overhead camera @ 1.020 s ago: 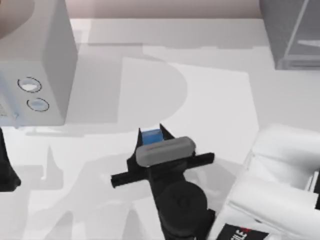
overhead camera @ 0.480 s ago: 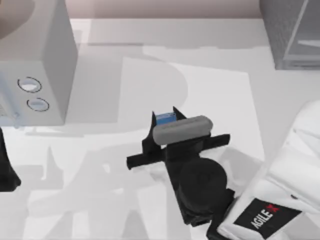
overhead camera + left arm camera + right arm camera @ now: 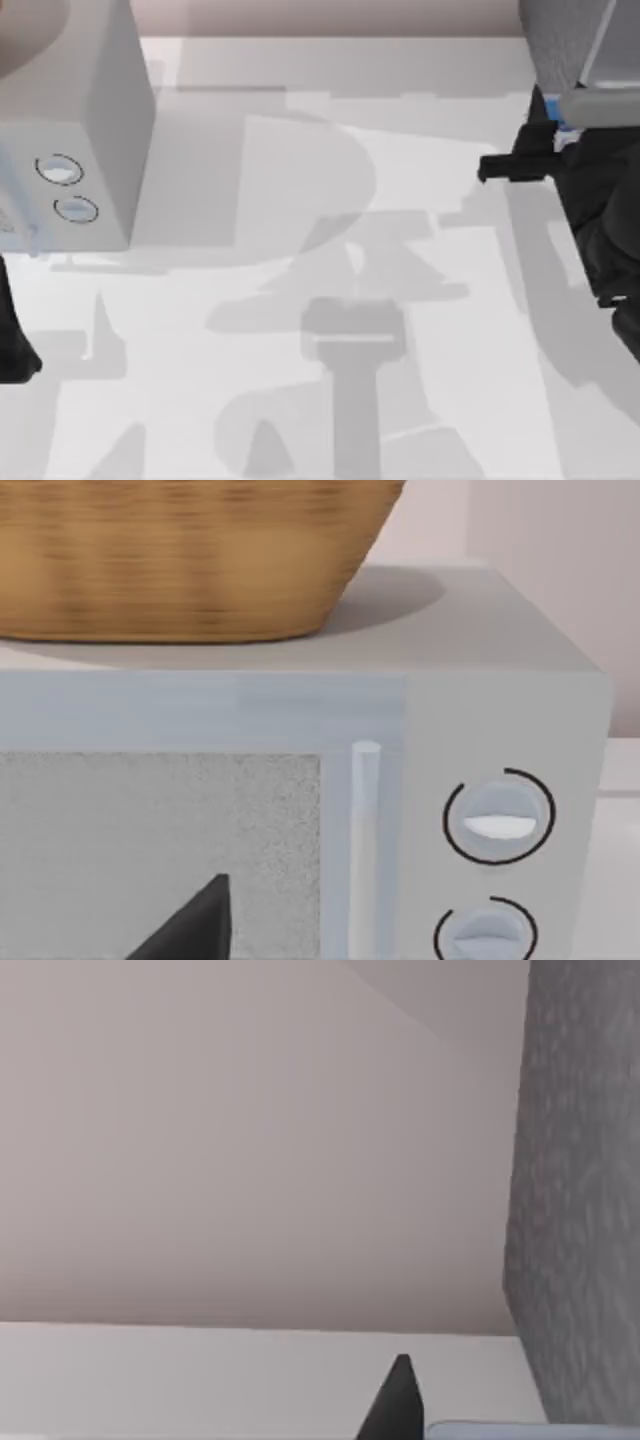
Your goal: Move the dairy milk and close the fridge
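**Right gripper with milk carton up at the fridge, left arm parked**

Top view: right gripper (image 3: 548, 130) sits at the upper right of the frame, right against the lower edge of the fridge (image 3: 565, 40), whose dark speckled body fills the top right corner. A sliver of blue, the dairy milk (image 3: 565, 137), shows between the black fingers, just under the fridge's pale door panel (image 3: 605, 105); the fingers sit narrow, clamped on the carton. The black arm runs down the right edge. The left arm (image 3: 12, 340) is a dark shape at the left edge, lower half, parked. Light grey box with two round dials (image 3: 65, 130) fills the upper left. The white table (image 3: 300, 250) carries arm shadows mid-frame.

Left wrist view: the box's front with its two dials (image 3: 498, 820) at the right, a wicker basket (image 3: 190, 550) on top, and one black fingertip (image 3: 195, 925) at the bottom; finger spread cannot be told.

Right wrist view: the speckled fridge wall (image 3: 580, 1190) at the right, plain pinkish wall behind, and a black fingertip (image 3: 395, 1400) at the bottom.
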